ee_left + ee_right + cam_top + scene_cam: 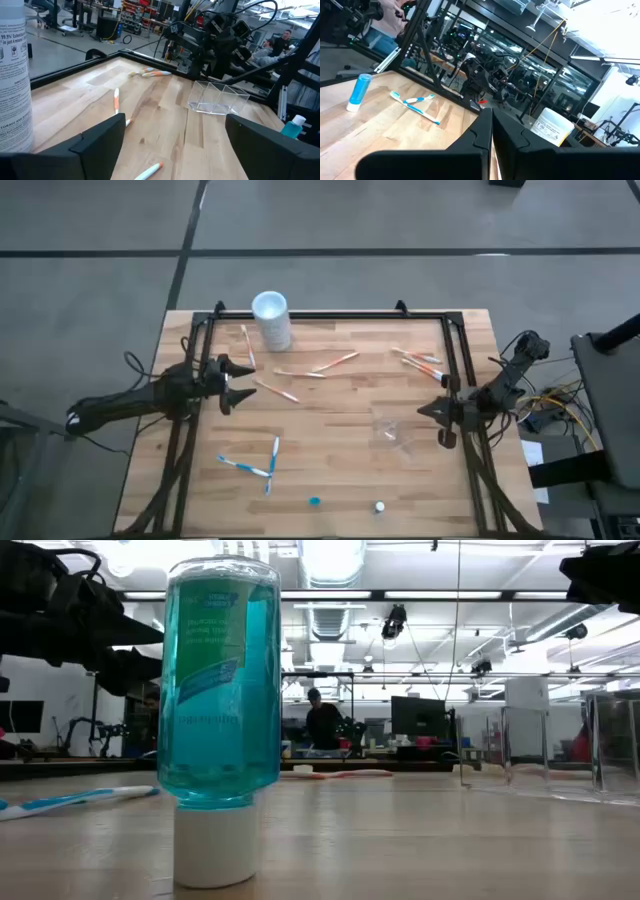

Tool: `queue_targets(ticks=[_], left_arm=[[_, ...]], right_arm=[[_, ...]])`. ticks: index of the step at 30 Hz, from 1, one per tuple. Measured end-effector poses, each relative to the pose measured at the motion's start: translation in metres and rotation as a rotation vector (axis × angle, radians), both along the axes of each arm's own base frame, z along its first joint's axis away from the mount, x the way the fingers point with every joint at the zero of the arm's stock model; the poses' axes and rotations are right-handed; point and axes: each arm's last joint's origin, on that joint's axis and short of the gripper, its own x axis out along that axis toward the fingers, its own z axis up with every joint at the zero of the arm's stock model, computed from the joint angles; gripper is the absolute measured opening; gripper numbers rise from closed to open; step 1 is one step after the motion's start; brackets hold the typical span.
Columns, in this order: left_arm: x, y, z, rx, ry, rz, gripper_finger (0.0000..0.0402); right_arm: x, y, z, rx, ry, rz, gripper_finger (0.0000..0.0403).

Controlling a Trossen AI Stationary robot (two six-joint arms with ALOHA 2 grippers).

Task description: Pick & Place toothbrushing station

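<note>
In the low view the blue bottle (pixel 219 720) stands so close that it hides the table behind it, and its base is just above the lower edge. Right of the bottle the clear cup (pixel 525 750) is hard to make out. From above, the small caps (pixel 380 506) near this cup are too tiny to tell.

The counter (pixel 340 480) was seen in light brown wood. Some toothbrushes (pixel 335 363) were coloured orange and white, others (pixel 245 466) blue and white. A clear cup (pixel 392 430) was seen, and a tall white can (pixel 271 319).
</note>
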Motion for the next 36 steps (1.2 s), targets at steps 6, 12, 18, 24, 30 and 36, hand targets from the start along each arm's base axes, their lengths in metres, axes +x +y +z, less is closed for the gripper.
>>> queue_targets(ticks=[6,12,18,24,30,36], left_arm=[[0.0,0.0,0.0,0.0,0.0,0.0,0.0348],[0.0,0.0,0.0,0.0,0.0,0.0,0.035],[0.0,0.0,0.0,0.0,0.0,0.0,0.0349],[0.0,0.0,-0.0001,0.0,0.0,0.0,0.0349],[0.0,0.0,-0.0001,0.0,0.0,0.0,0.035],[0.0,0.0,0.0,0.0,0.0,0.0,0.0348]], right_arm=[[0.0,0.0,0.0001,-0.005,-0.001,-0.001,0.0008],[0.0,0.0,-0.0001,-0.001,0.0,0.0,0.0008],[0.0,0.0,0.0,0.006,0.0,0.001,0.0008],[0.0,0.0,0.0,-0.003,0.0,0.0,0.0008],[0.0,0.0,-0.0001,-0.006,0.0,-0.001,0.0008],[0.0,0.0,-0.0001,-0.006,-0.001,-0.001,0.0008]])
